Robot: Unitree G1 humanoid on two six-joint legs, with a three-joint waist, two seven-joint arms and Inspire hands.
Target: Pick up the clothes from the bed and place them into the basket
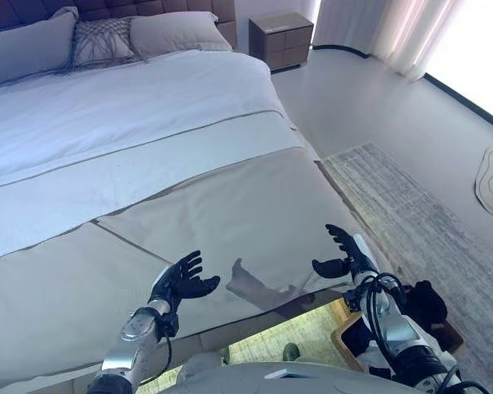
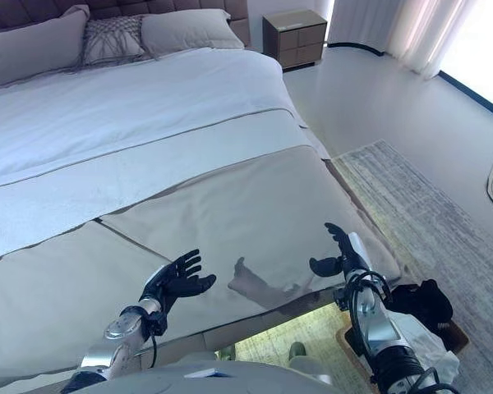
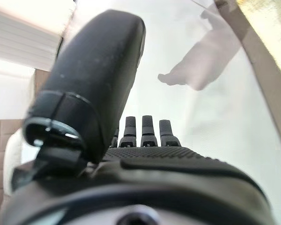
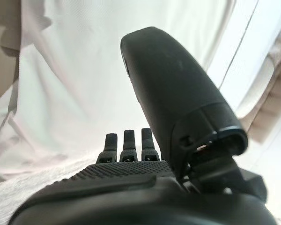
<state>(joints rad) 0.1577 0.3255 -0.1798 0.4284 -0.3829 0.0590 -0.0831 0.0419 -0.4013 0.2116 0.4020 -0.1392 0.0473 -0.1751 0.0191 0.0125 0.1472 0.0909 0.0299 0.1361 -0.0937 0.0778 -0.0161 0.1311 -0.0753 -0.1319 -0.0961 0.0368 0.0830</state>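
Observation:
The bed [image 1: 230, 205] has a beige cover at its foot and white sheets behind, and I see no loose clothes lying on it. My left hand [image 1: 181, 281] hovers open over the foot edge, fingers spread. Further along that edge my right hand [image 1: 345, 254] is also open, and both are empty. The wrist views show straight fingers on the left hand [image 3: 145, 154] and the right hand [image 4: 131, 173] above bare bedding. The basket [image 1: 342, 335] stands on the floor at the bed's right foot corner, partly hidden by my right arm. A dark garment [image 2: 427, 297] and white cloth [image 2: 423, 345] lie in it.
Several pillows [image 1: 99, 41] lean against the headboard at the far end. A nightstand [image 1: 281, 38] stands past the bed's far right corner. A grey rug [image 1: 403, 213] runs along the bed's right side, with pale curtains [image 1: 378, 29] beyond.

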